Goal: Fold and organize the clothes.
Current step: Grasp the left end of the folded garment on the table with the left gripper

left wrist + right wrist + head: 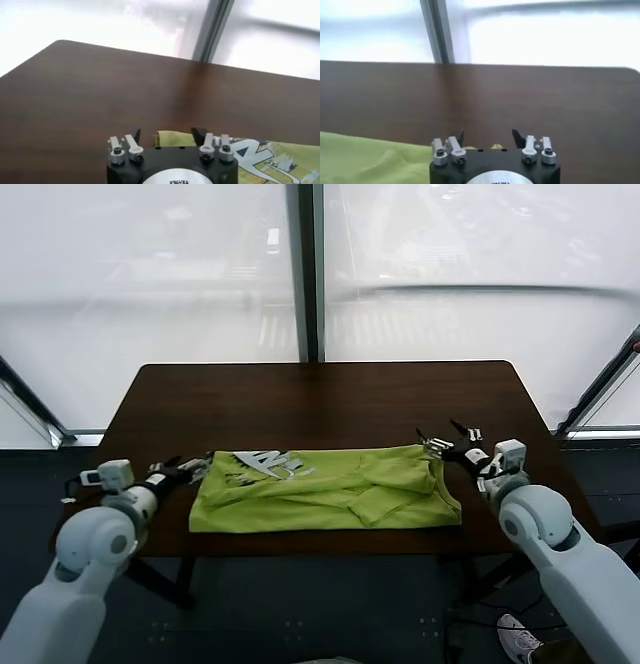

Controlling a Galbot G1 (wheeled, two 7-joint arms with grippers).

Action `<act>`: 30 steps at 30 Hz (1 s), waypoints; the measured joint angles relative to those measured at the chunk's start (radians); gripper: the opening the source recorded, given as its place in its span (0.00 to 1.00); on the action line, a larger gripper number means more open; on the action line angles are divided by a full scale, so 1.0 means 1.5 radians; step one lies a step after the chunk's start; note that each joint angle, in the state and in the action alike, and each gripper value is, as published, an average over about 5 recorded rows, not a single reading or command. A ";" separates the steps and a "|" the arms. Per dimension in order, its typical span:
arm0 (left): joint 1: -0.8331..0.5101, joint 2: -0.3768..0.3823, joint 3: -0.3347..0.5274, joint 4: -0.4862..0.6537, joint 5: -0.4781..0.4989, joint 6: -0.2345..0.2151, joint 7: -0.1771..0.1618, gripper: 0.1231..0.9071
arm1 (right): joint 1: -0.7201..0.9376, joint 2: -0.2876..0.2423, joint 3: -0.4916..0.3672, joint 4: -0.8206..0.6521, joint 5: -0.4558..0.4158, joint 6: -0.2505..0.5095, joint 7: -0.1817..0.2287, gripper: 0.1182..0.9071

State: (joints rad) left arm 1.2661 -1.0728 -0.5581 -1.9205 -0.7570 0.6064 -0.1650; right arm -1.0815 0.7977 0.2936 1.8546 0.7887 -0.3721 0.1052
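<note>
Lime-green fabric is lying folded into a long band on the dark wooden table (330, 389): this is the T-shirt (330, 489), sitting near the front edge with its whitish graphic (268, 465) showing. We are holding our left end effector (193, 470) just beside its left end, fingers parted and gripping nothing. We are holding our right end effector (452, 439) at its right end, fingers wide apart, also empty.
</note>
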 joint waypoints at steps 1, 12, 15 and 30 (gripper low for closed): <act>0.004 0.005 -0.003 -0.007 -0.008 0.003 -0.003 0.75 | -0.009 -0.005 0.001 0.003 -0.011 0.028 -0.005 0.98; 0.031 0.130 -0.046 -0.054 -0.270 0.087 -0.029 1.00 | -0.161 -0.013 0.086 0.047 -0.069 0.386 -0.070 1.00; 0.037 0.171 -0.049 -0.044 -0.337 0.087 0.000 1.00 | -0.208 -0.008 0.126 0.062 -0.070 0.418 -0.070 1.00; 0.055 0.273 -0.026 0.050 -0.444 0.087 0.050 1.00 | -0.284 0.012 0.183 0.079 -0.086 0.437 -0.066 1.00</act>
State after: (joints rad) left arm 1.3489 -0.6634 -0.5975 -1.8457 -1.4231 0.7363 -0.0901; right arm -1.5081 0.8154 0.5675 1.9732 0.6602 0.2834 0.0065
